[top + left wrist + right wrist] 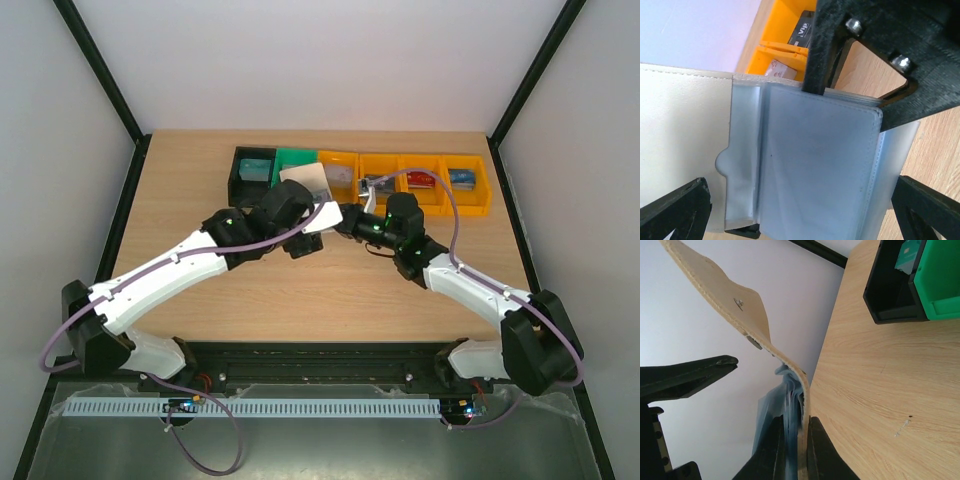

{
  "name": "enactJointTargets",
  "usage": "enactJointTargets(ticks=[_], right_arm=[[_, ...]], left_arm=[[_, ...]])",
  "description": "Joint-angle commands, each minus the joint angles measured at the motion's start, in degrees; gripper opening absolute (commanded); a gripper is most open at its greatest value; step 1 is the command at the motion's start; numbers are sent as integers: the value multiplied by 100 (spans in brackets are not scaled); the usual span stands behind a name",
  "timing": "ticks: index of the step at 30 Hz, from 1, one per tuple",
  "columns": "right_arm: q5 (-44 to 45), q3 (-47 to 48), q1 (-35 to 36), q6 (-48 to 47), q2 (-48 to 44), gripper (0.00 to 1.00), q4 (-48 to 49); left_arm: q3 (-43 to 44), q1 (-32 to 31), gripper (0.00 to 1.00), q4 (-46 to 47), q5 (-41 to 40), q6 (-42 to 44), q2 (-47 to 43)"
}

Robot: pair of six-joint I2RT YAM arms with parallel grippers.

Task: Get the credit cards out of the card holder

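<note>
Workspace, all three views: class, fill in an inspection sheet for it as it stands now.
Surface: wooden table.
Job's things: holder open, held above the table; cards lie in bins.
Clutter: black, green and orange bins, in a row at the far edge.
Grippers: right gripper shut on holder's edge; left gripper open, straddling holder.
Cables: purple cable along each arm.
Surroundings: white walls, black frame posts.
</note>
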Motion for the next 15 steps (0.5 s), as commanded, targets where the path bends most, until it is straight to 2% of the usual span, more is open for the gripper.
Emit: enactJointTargets(ticks=[1,3,7,8,13,15], right_arm=[[-212,43,30,-30,43,2,133],[-218,54,30,-48,68,2,134],[-232,70,30,-66,82,2,110],[-239,83,30,-68,96,2,108],[-273,141,30,-94,114,2,81],[-271,142,30,-99,80,2,77]], left_arm=[[197,204,99,-78,17,90,-159],[339,282,99,-251,501,35,-188],[720,636,99,-764,2272,-2,-255],[751,712,99,-785,2500,-31,-273],[575,745,99,-469,1757,-40,-98],[565,741,99,-449,1727,15,-45]])
